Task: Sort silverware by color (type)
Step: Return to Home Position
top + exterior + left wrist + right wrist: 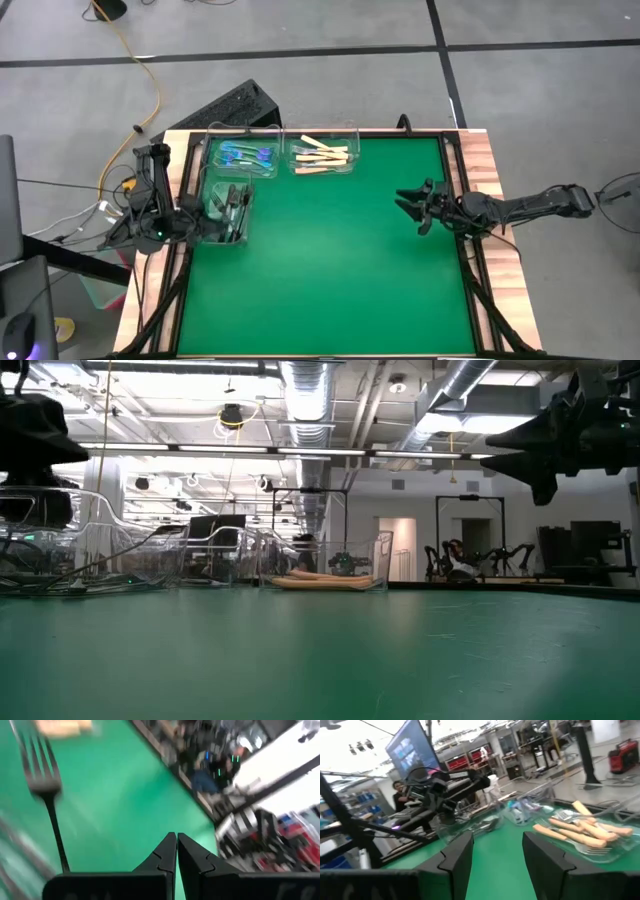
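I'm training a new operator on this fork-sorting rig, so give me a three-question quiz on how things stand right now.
1. True or false: the right gripper holds a fork.
2. The black forks lie: A) on the bare mat, B) in the clear bin nearest the left arm, C) under the right gripper.
3. Fill in: in the high view, the tan-handled forks lie right of the ____ forks.
Key: 1 false, it is open and empty; 2 B; 3 blue-iridescent.

Left gripper point(176, 837) is held at the left side, fingers pressed together; right gripper point(411, 204) is held aloft, fingers spread apart.
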